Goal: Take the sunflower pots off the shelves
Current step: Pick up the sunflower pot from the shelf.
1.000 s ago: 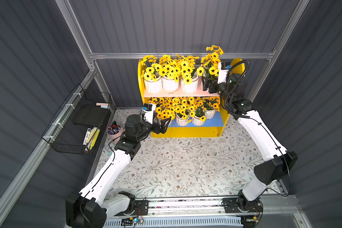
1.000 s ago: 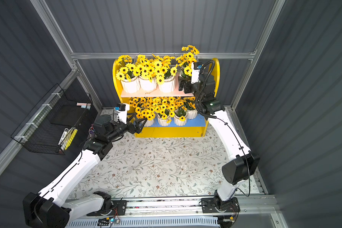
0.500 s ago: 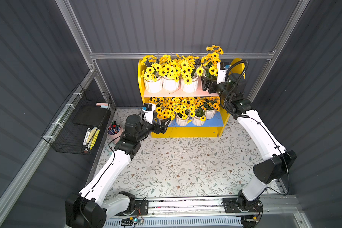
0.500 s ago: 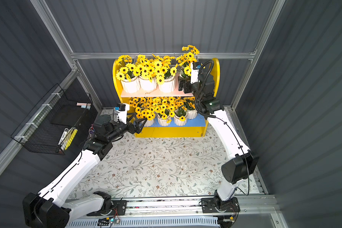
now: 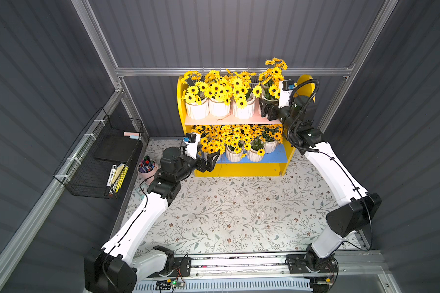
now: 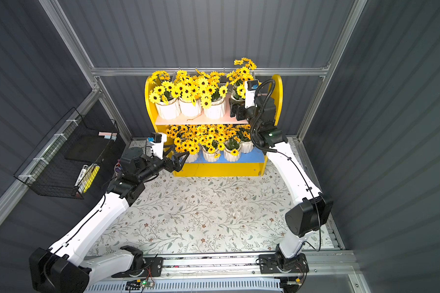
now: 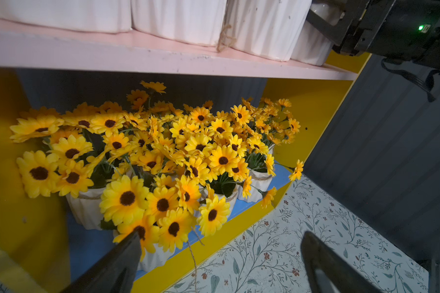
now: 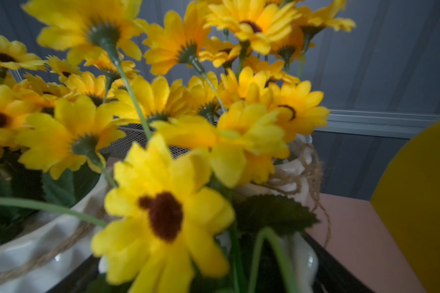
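Upper centre of the frame, the shelves [image 6: 219,170] carried sunflower pots [image 6: 189,108] on both boards. The right gripper [image 6: 235,107] sat at the upper row's rightmost pot; the left gripper [image 6: 181,156], jaws spread, faced the lower row's left end.

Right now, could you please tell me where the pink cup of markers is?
In a top view, the pink cup of markers stands on the table at the robot's left, between the black wire basket and the yellow shelves.

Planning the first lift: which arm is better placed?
Right: the right gripper straddles the end pot on the pink upper board; the left gripper hangs open in front of the lower pots.
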Available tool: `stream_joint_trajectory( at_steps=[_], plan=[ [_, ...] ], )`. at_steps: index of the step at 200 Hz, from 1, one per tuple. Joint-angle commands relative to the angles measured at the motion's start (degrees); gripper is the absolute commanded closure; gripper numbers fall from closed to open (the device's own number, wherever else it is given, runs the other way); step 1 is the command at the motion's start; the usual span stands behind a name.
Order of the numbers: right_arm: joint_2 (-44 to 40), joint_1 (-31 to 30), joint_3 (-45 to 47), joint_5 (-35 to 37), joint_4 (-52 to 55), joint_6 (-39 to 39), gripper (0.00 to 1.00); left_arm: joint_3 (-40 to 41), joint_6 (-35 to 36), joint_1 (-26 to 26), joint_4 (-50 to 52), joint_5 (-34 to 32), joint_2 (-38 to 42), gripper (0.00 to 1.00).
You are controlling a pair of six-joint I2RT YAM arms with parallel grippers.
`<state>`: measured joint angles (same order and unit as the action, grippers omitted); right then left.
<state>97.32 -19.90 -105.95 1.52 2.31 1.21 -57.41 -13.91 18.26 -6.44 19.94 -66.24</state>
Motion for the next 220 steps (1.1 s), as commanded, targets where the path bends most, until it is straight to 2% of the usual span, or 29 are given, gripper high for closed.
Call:
stream_joint_trajectory(
  at_steps=[1,9,51,74,220],
  plan=[
    [-1.82,0.30,2.01,0.21,0.10,-2.53,0.39,0.77,1.19,0.02,-0.50,-0.10,1.48,0.01],
    [-2.08,0.30,2.26,0.29,-0.02,-2.54,0.44,0.75,1.23,0.02,-0.43,-0.12,1.47,0.01],
    [-4.55,0.30,4.38,-0.39,-2.26,-1.84,0.91,0.72,1.25,0.02,-0.52,0.14,1.29,0.01],
    [-6.10,0.32,5.71,-0.71,-3.63,-1.30,1.00,0.89,1.25,0.02,-0.61,0.26,1.35,0.01],
    [-11.94,0.30,10.49,-1.72,-7.67,-2.44,1.00,0.89,1.24,0.02,-1.12,0.71,1.07,0.01]
  ],
)
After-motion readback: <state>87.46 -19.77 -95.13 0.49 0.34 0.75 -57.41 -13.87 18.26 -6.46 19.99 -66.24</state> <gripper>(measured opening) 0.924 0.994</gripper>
